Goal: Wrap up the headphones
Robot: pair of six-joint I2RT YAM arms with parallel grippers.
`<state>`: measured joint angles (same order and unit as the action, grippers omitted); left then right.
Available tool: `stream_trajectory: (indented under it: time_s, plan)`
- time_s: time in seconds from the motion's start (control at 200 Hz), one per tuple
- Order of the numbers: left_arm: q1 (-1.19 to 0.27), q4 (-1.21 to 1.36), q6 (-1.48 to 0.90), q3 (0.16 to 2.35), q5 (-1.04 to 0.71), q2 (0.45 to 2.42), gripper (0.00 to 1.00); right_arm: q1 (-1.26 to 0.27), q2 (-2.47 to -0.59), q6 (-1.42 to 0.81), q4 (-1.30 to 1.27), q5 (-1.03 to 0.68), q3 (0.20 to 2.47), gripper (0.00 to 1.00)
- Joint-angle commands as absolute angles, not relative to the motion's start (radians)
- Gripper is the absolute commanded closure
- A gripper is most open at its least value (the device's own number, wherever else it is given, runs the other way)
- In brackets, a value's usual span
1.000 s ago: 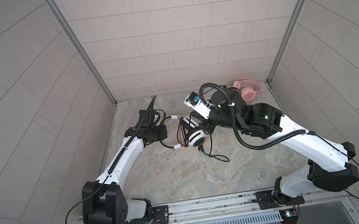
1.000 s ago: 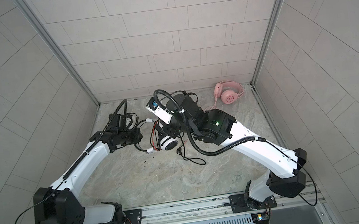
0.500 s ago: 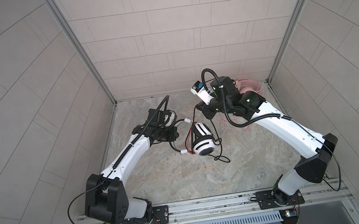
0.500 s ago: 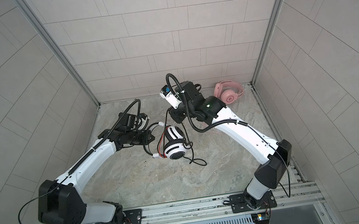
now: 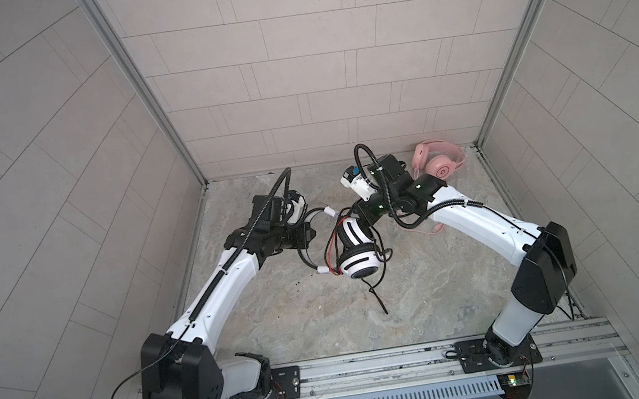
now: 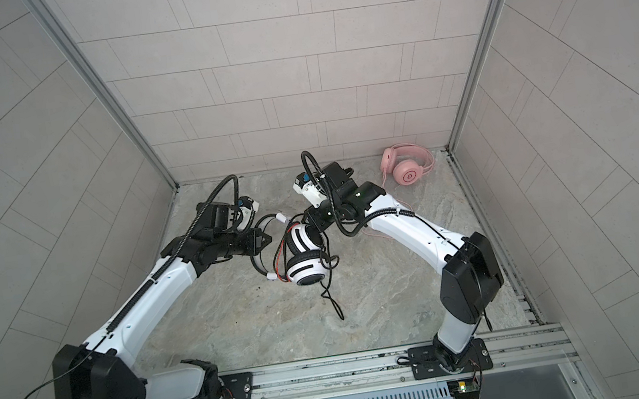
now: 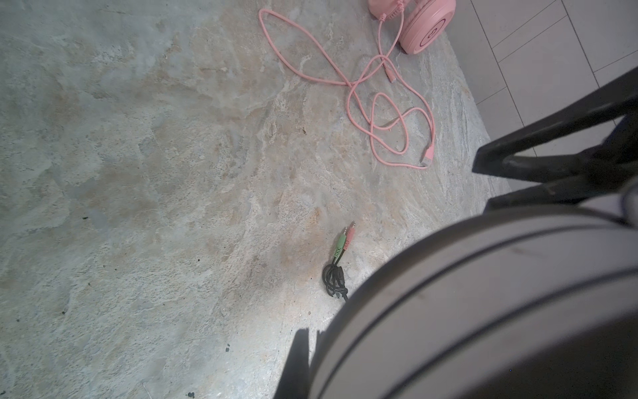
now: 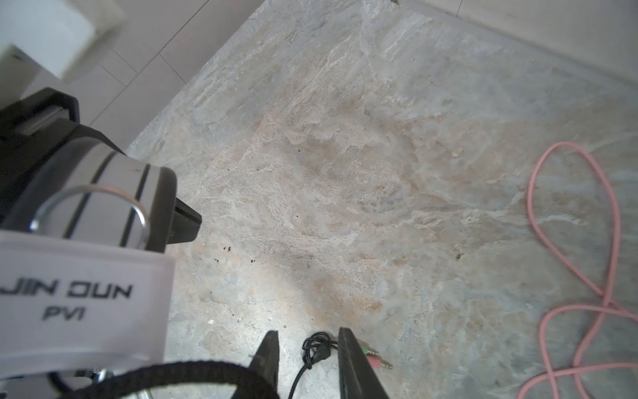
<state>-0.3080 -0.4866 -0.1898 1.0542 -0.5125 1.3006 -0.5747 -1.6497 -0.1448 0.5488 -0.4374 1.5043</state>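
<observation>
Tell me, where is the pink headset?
In both top views the pink headset lies in the far right corner of the table, just beyond the right arm.

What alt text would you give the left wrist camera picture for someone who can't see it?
The white headset, blurred and very close, fills the foreground above a stone-patterned tabletop. Its black cord's green and pink plugs lie on the surface; farther off, a pink headset sits with its pink cord loosely sprawled.

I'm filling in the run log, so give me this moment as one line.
left hand shut on white headset | right hand open, empty | black cord partly loose, plugs on table | pink headset unwrapped
</observation>
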Motion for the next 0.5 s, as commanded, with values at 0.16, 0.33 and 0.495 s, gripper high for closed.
stream_trajectory:
  time_s: [0.16,0.33,0.495]
  plan:
    - [-0.280,-0.429,-0.221,1.061,-0.522,1.256,1.00,-0.514,-1.487,-0.198,0.495,-0.484,1.436,0.28]
    - [-0.237,-0.437,-0.244,1.066,-0.515,1.280,1.00,-0.503,-1.405,-0.209,0.502,-0.499,1.422,0.21]
    - [-0.183,-0.433,-0.273,1.064,-0.520,1.299,1.00,-0.481,-1.331,-0.204,0.493,-0.476,1.331,0.20]
